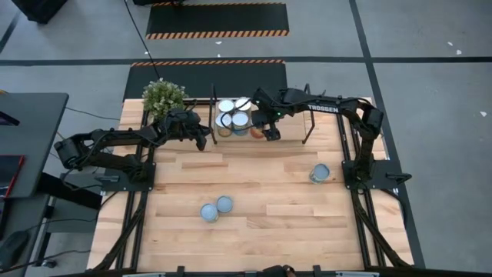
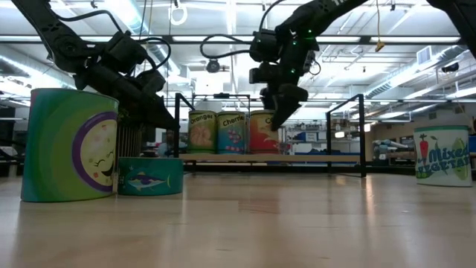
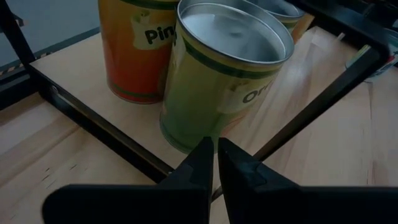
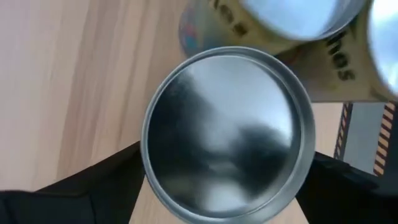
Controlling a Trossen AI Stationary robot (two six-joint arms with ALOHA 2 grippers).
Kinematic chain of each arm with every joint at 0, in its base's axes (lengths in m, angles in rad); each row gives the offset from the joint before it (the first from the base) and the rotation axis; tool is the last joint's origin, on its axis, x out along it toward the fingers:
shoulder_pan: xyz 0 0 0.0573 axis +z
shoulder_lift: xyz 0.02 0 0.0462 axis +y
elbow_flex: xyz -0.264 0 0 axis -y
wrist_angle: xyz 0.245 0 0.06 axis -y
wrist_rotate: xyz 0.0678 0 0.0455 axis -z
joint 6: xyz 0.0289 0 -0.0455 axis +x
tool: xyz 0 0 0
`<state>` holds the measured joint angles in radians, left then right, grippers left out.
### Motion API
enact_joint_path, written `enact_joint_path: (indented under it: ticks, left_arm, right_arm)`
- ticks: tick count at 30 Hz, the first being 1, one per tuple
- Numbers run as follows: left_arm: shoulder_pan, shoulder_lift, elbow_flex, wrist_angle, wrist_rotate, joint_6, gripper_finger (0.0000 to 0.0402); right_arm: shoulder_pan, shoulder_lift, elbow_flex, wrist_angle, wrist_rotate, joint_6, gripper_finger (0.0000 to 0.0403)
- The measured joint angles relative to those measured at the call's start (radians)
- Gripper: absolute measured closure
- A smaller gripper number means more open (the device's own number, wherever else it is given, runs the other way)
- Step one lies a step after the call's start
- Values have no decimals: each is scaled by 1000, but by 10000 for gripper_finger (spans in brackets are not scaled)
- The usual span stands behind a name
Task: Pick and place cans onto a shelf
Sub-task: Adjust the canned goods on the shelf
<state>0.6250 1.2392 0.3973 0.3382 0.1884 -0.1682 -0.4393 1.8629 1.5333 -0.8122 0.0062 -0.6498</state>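
Cans (image 1: 233, 117): five grouped on the shelf (image 2: 312, 158); we straddle the rightmost with right gripper (image 1: 270, 132), unclenched, closing. Left gripper (image 3: 215, 163) clenched, empty, beside the shelf's left end.

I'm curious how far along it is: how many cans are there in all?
8, as far as I can tell: five clustered on the shelf (one), two side by side near the front, one at the right. More may be hidden.

orange can (image 3: 134, 59), green can (image 3: 214, 81), pale wooden shelf (image 3: 81, 74)
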Motion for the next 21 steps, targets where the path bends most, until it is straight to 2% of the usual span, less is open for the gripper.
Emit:
enact_joint_path:
  ticks: [10,15,21]
  left_arm:
    - [0,0,0,0,0,0,372]
    - [0,0,0,0,0,-1,372]
    - [0,0,0,-4,0,-3,372]
  right_arm:
    - [0,0,0,15,-20,152,103]
    - [-8,0,0,0,-20,277,94]
    - [-29,0,0,0,-27,509,82]
